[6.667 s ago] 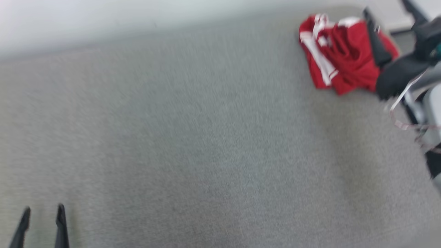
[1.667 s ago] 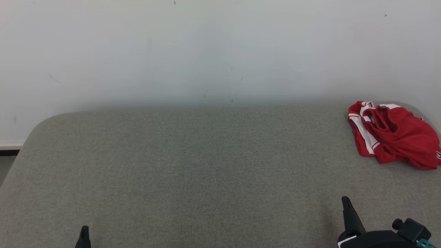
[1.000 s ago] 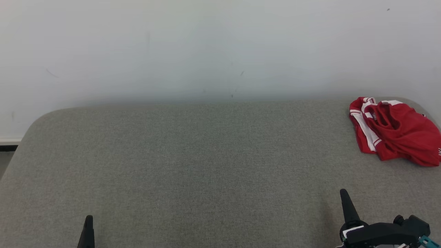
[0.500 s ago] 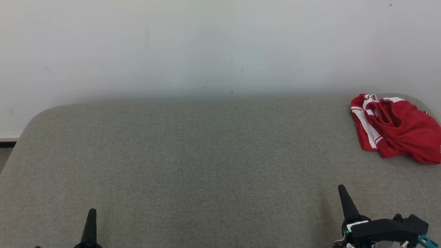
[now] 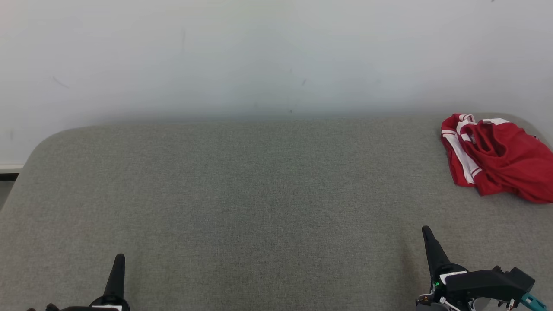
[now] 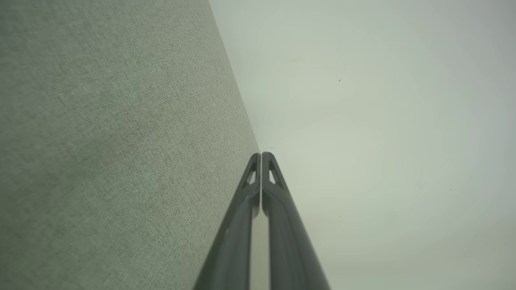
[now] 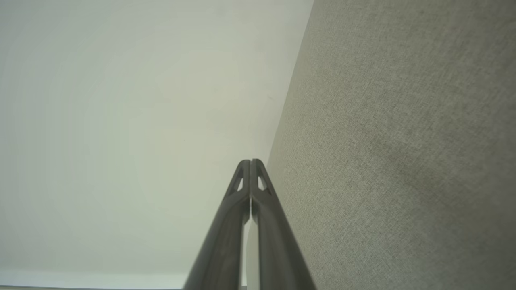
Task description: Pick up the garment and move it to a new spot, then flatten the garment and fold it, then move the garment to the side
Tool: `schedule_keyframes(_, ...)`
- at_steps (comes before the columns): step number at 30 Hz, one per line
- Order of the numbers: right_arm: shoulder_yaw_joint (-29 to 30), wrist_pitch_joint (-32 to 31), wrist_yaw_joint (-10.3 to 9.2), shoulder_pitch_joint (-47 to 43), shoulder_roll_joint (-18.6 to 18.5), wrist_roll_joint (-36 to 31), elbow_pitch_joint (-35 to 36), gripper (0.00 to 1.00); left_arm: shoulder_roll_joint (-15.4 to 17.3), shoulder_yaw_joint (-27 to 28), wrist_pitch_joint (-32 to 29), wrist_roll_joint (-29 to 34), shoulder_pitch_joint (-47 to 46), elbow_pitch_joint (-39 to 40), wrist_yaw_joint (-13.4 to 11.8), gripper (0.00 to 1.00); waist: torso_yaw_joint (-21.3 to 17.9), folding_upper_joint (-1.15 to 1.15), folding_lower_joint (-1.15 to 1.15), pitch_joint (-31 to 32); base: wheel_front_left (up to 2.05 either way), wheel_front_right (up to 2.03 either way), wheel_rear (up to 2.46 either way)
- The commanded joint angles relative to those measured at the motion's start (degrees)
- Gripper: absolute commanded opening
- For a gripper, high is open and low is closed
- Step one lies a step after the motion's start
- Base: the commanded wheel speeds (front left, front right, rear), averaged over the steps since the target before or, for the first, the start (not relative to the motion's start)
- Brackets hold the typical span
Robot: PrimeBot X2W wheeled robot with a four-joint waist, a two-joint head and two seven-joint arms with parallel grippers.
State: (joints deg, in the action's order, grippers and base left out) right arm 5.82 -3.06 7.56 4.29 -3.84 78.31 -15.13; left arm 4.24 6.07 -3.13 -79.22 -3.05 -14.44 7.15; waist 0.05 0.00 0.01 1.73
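Grey woven cloth covers the tabletop point(image 5: 259, 194). Nearest me, along the bottom of the frame, the left claw point(image 5: 119, 259) sits at lower left and the right claw point(image 5: 427, 233) at lower right. Each has its fingers pressed together, holding nothing. Farther back, at the right edge by the rounded far corner, the red garment point(image 5: 497, 160) with white stripes lies crumpled, well apart from both claws. Behind everything stands a pale wall point(image 5: 259, 56). The risk, I reckon, is in the pick-up: pinching one loose fold could lift a single layer, or drag the heap off that close edge. The frame cuts off its right side, so I can't tell its full shape.
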Motion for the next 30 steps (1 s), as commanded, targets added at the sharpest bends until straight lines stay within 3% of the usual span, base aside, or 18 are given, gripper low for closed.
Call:
schedule_keyframes(1, 0.14, -0.55, -0.1, 0.92, 0.29, 1.42, 0.56, 0.0, -0.15, 0.19, -0.42, -1.71, -1.45, 0.44, 0.46, 0.0, 0.0, 0.0, 0.0, -0.11, 0.0, 0.0, 0.0)
schedule_keyframes(30, 0.79, -3.58, -0.13, 2.12, 1.11, 13.93, 1.23, 0.0, -1.44, 0.54, -3.51, -12.88, -3.51, 0.48, 0.42, 0.0, -0.04, 0.0, -0.01, -1.81, 0.0, 0.0, 0.0)
